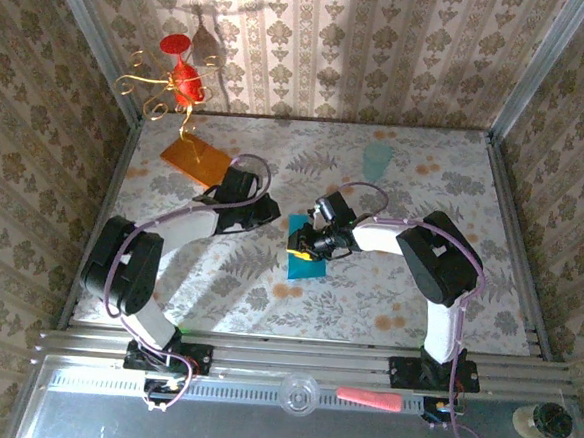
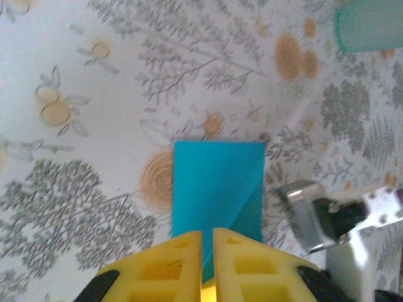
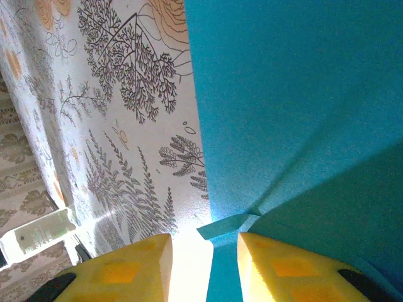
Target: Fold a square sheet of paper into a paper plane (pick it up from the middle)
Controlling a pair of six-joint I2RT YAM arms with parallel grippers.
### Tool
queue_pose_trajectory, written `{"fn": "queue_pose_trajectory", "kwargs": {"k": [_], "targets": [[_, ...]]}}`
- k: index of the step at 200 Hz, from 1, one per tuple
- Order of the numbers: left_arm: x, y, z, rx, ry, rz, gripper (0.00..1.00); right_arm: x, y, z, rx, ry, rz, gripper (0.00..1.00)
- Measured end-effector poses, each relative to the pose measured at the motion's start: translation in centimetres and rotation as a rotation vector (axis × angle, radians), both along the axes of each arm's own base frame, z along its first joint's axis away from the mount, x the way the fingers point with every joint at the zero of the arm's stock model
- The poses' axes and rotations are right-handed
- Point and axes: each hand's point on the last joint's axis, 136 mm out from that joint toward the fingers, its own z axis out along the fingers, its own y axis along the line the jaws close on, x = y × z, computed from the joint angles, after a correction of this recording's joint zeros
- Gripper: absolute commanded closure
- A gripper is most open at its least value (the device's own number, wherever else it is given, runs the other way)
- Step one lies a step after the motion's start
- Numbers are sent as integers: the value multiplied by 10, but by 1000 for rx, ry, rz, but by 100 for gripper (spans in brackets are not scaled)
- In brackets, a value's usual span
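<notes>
Right now, you are looking at the teal sheet of paper [image 2: 214, 182] lying flat on the floral bench [image 1: 388, 286], near its middle and between the two arms. It is showing as a folded rectangle, with one corner turned in along a diagonal crease.

Your left fingers [image 2: 157, 270] are hovering just left of the sheet's far end, pressed almost together with just a thin slit between them. Teal is showing in that slit, but it is the sheet lying below, not paper being gripped.

Your right fingers [image 3: 126, 270] are standing spread apart, close over the bench and straddling one edge of the sheet. A small lifted flap of paper is poking into the gap between them.

The orange slab [image 1: 196, 159] is lying well apart at the far left. The pale mint cup [image 1: 376, 160] is standing beyond the sheet, towards the back wall.
</notes>
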Motion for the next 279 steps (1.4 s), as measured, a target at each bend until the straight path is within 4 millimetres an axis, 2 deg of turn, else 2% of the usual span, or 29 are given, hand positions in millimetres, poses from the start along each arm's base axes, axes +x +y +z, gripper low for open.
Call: {"fn": "queue_pose_trajectory", "kwargs": {"k": [33, 73, 110, 144, 176, 209, 279], "targets": [[-17, 2, -17, 16, 56, 0, 91, 0, -1, -1, -8, 3, -2, 72], [-37, -12, -24, 13, 87, -36, 98, 0, -5, -5, -28, 3, -11, 79], [-53, -23, -30, 4, 116, -61, 100, -1, -7, -7, -38, 6, -16, 84], [-56, -33, -30, -19, 118, -76, 100, -1, -10, -9, -49, 14, -23, 90], [-60, -40, -39, -28, 145, -91, 100, 0, -10, -9, -49, 15, -25, 96], [-63, -43, -49, -25, 166, -102, 100, 0, -10, -9, -49, 15, -24, 97], [-62, -43, -57, -18, 173, -99, 100, 0, -11, -9, -48, 18, -25, 98]]}}
